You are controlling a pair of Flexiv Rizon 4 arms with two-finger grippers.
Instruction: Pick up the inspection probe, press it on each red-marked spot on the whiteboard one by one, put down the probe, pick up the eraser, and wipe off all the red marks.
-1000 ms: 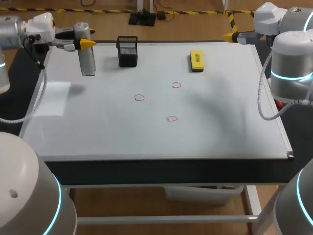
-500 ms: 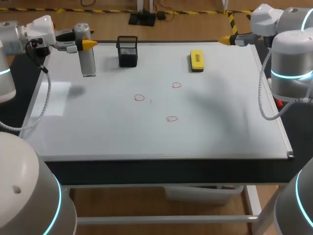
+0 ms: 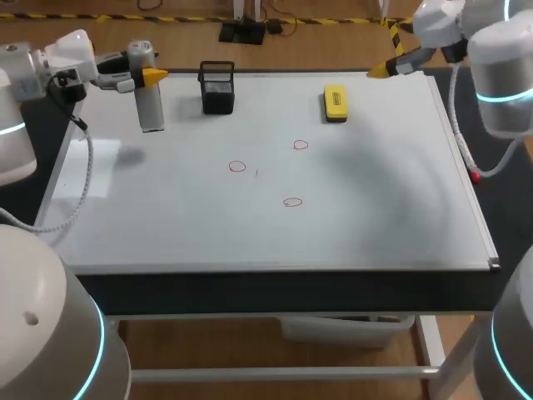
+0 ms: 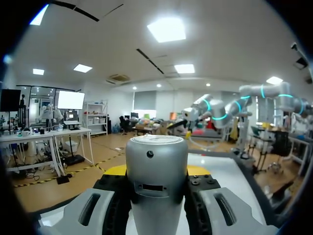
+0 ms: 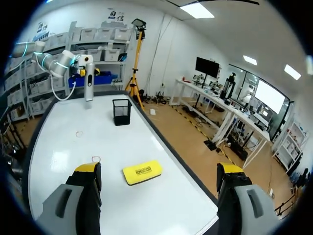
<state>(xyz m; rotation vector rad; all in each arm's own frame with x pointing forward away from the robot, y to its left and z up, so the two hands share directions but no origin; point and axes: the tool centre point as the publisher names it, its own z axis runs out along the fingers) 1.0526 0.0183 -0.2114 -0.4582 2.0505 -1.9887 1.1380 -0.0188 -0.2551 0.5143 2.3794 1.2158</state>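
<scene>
- Whiteboard (image 3: 375,233) on your desk (image 3: 275,287) has three red marks (image 3: 238,167) mid-board, eraser (image 3: 335,102) near the far edge.
- Your left gripper (image 3: 143,74) pinches the probe (image 3: 149,104) upright.
- Your right gripper (image 3: 387,67) hangs spread wide by the far corner.

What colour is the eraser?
The eraser is yellow; the right wrist view shows it best.

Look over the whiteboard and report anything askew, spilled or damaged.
Nothing stands out. The probe is upright in the left pincer near the far corner, the mesh holder is upright, the eraser lies flat, and the three red marks sit unsmeared on the whiteboard. No spill or damage shows.
</scene>
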